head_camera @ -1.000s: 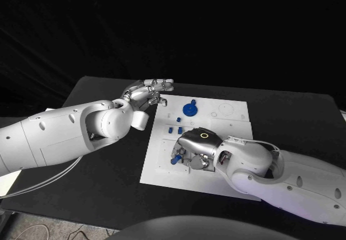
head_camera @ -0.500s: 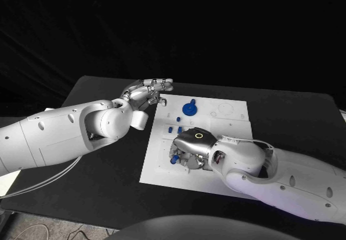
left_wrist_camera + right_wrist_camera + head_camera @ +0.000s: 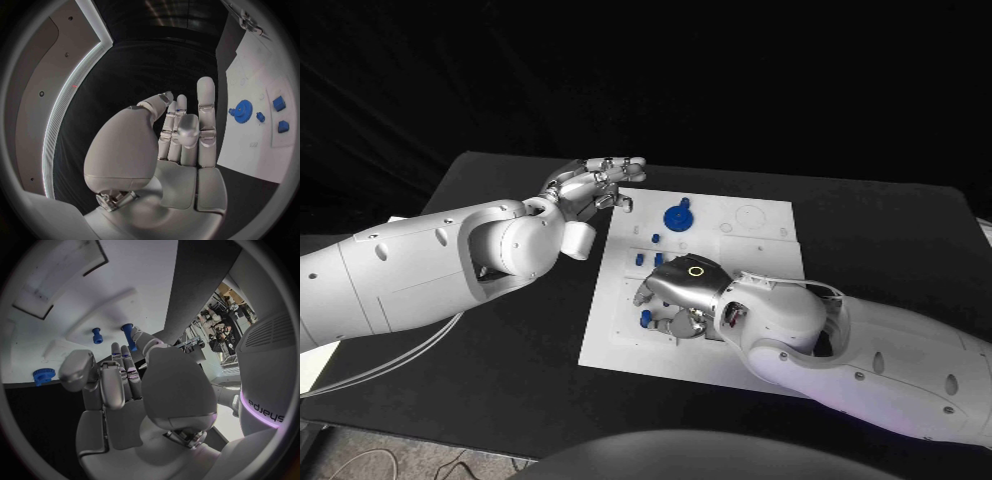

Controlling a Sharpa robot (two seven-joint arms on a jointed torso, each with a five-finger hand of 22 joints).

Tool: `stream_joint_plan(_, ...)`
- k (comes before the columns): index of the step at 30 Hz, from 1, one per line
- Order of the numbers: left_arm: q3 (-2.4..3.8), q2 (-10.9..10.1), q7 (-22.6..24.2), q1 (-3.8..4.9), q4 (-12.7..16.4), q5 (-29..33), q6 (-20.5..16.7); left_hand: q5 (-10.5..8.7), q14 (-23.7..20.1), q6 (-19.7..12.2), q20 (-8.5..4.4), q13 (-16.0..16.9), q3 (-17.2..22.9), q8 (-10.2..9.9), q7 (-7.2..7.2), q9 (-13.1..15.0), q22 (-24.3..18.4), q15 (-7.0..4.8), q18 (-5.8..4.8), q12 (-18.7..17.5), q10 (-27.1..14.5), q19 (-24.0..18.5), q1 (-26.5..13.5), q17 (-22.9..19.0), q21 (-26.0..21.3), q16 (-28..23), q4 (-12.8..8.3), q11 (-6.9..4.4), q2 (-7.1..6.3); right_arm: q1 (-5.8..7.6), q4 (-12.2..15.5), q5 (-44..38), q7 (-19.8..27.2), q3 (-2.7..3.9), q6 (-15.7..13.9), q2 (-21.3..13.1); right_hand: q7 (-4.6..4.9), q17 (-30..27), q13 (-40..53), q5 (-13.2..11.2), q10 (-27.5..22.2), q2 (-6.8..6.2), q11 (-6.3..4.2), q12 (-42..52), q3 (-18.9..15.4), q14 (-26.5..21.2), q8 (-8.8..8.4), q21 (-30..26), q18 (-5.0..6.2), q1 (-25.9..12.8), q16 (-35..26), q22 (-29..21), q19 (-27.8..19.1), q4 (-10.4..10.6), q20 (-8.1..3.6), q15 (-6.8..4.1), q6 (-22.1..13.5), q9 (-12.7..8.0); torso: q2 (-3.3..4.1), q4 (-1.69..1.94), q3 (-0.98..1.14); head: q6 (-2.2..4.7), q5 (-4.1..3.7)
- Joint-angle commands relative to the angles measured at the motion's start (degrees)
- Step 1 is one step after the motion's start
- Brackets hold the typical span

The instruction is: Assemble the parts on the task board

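Head view: the white task board lies in the middle of the black tabletop. The left hand hovers at the board's far left corner, fingers pointing right and slightly apart, holding nothing; the left wrist view shows its palm bare. The right hand is low over the board's near left part, palm down, fingers curled toward the surface. A small blue part sits just beside its fingertips; whether the fingers pinch it, I cannot tell. In the right wrist view, two blue pegs stand on the board just past the fingertips, with a blue knurled piece off to one side. A blue gear rests on the far part of the board, and small blue blocks lie between it and the right hand.
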Motion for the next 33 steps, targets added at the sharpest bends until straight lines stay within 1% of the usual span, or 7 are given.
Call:
stream_joint_plan(1,0.02,0.1,0.1,0.01,0.0,-0.2,1.1,0.18,-0.4,-0.6,0.08,0.1,0.1,0.4,-0.01,0.0,-0.1,0.15,1.02,0.2,-0.3,-0.3,0.0,0.0,-0.3,-0.4,-0.4,0.00,0.67,-0.04,0.2,-0.5,0.3,-0.03,-2.1,-0.2,0.13,-0.2,0.1,0.1,-0.7,-0.02,-0.07,0.5,-1.1,2.4,-0.12,-0.4,0.89,0.3,-0.4,-0.2,0.0,0.1,0.58,0.36,-0.6,0.0,-0.02,0.04,0.03,0.14,-0.13)
stream_joint_plan(10,0.02,0.1,0.0,-0.12,-0.1,-0.2,1.1,0.18,-0.4,-0.6,0.08,0.1,0.1,0.4,-0.01,0.0,-0.1,0.16,1.02,0.2,-0.3,-0.3,0.0,-0.1,-0.4,-0.4,-0.4,0.01,0.70,0.05,3.8,1.1,0.4,0.31,-6.7,-5.2,0.22,-0.8,0.2,0.2,-0.1,0.39,-0.31,1.9,-4.0,2.3,-0.03,-0.8,1.02,1.0,-0.7,-0.8,-0.1,0.6,0.56,0.23,-0.8,0.0,-0.15,-0.17,0.07,0.81,-0.89)
stream_joint_plan(17,0.00,-0.2,-0.1,-0.25,-0.1,-0.2,1.1,0.18,-0.4,-0.6,0.08,0.1,0.1,0.4,-0.01,0.0,-0.1,0.16,1.02,0.2,-0.3,-0.3,0.0,-0.1,-0.4,-0.4,-0.4,0.01,0.70,2.14,8.8,14.6,-0.7,1.00,-14.7,-15.8,1.54,0.9,2.0,0.3,11.5,1.09,-2.01,8.2,-5.3,2.8,0.63,0.8,0.59,0.5,0.4,1.6,0.9,2.2,-0.46,-1.10,1.1,0.4,-0.47,-0.69,-0.06,2.05,-3.58)
stream_joint_plan(24,-0.12,-0.3,-0.1,-0.33,0.1,-0.2,1.1,0.19,-0.4,-0.6,0.09,0.1,0.1,0.4,-0.01,0.0,-0.1,0.16,1.03,0.3,-0.4,-0.3,0.1,-0.2,-0.4,-0.4,-0.4,0.02,0.73,3.62,11.9,25.0,-6.4,0.86,-18.1,-25.5,-1.38,3.2,9.8,3.8,24.3,0.13,-5.42,19.6,-9.5,3.5,3.72,4.7,-0.31,-3.2,2.4,7.0,3.0,5.3,-3.02,-3.90,4.4,1.3,-0.85,-1.75,-0.16,3.59,-6.34)
stream_joint_plan(27,-0.19,-0.4,-0.2,-0.44,0.1,-0.2,1.1,0.19,-0.4,-0.6,0.09,0.1,0.1,0.4,-0.01,0.0,-0.1,0.16,1.03,0.3,-0.4,-0.3,0.1,-0.2,-0.4,-0.4,-0.4,0.02,0.73,3.36,12.3,25.9,-9.5,0.47,-18.1,-28.1,-2.41,3.7,36.3,6.2,24.8,0.95,-6.41,43.2,-12.2,3.6,5.69,5.5,-0.39,-3.6,2.9,8.1,3.5,7.0,-4.33,-4.44,4.5,2.1,-0.99,-2.23,-0.11,3.87,-6.94)
stream_joint_plan(31,-0.23,-0.4,-0.2,-0.60,0.1,-0.2,1.1,0.19,-0.4,-0.6,0.09,0.1,0.1,0.4,-0.01,0.0,-0.1,0.16,1.03,0.3,-0.4,-0.3,0.1,-0.2,-0.4,-0.4,-0.4,0.02,0.73,2.41,12.8,25.6,-13.5,0.12,-16.5,-30.2,-2.37,6.1,56.6,12.4,26.0,1.02,-6.47,61.0,-16.4,4.0,7.03,6.6,-0.81,-7.2,4.5,9.9,4.0,10.6,-4.24,-4.48,3.6,2.9,-1.15,-2.87,-0.03,3.81,-7.29)
stream_joint_plan(33,-0.25,-0.4,-0.2,-0.68,0.0,-0.2,1.2,0.19,-0.4,-0.6,0.09,0.1,0.1,0.4,-0.01,0.0,-0.1,0.16,1.03,0.3,-0.4,-0.3,0.1,-0.2,-0.4,-0.4,-0.4,0.02,0.73,1.90,12.9,24.7,-15.7,-0.05,-15.0,-30.7,-2.35,7.6,64.7,13.4,26.0,2.67,-6.51,67.8,-18.7,4.2,8.44,7.3,-0.93,-6.9,5.5,10.9,4.2,12.0,-4.25,-4.37,3.0,3.7,-1.21,-3.08,-0.03,3.78,-7.36)
